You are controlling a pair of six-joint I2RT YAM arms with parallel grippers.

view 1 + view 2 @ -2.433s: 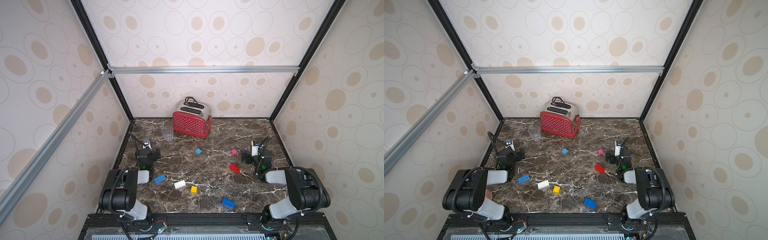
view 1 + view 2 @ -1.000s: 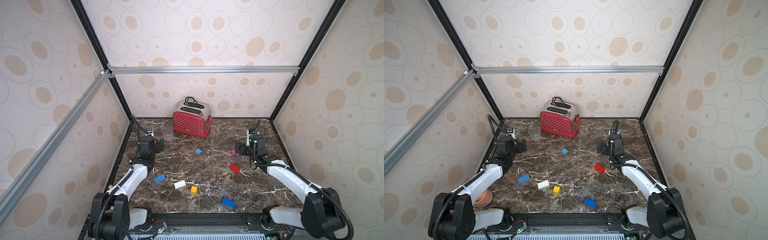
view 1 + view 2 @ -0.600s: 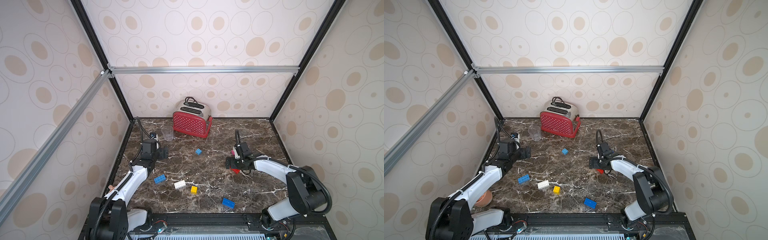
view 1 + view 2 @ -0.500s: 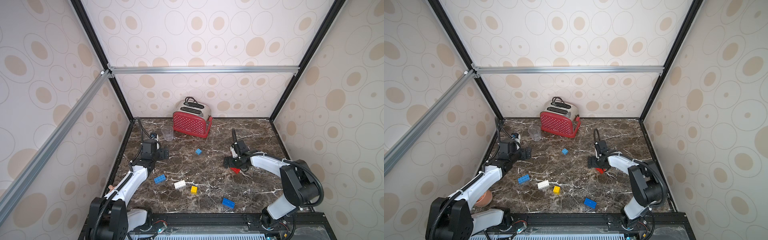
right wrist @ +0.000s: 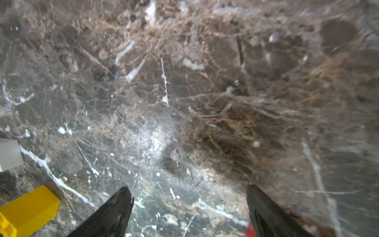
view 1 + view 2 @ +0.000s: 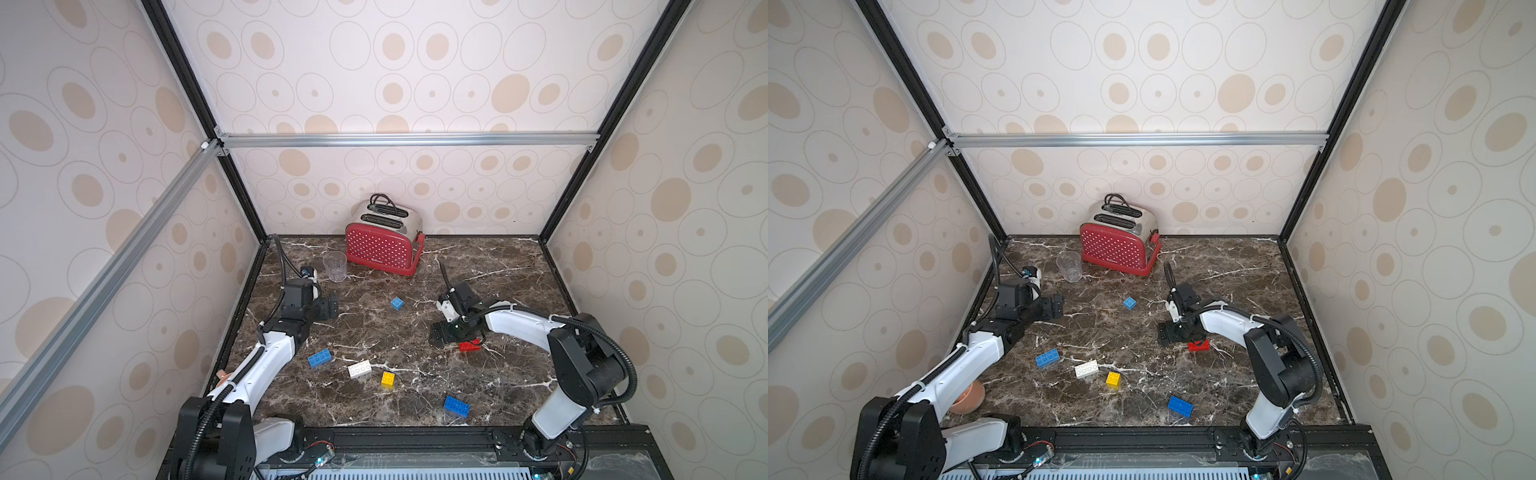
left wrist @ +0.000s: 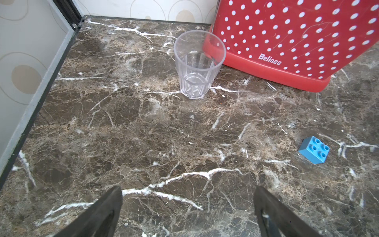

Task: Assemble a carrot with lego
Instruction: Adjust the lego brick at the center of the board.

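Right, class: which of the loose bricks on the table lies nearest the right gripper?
The red brick, the only red one, lying right beside the right gripper; the yellow brick, the white brick and the blue bricks all lie farther off.

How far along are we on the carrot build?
Done: nothing joined; the white brick, yellow brick and blue bricks lie apart on the table. In hand: nothing; the right gripper is open, low beside the red brick; the left gripper is open and empty. Left: all the stacking.
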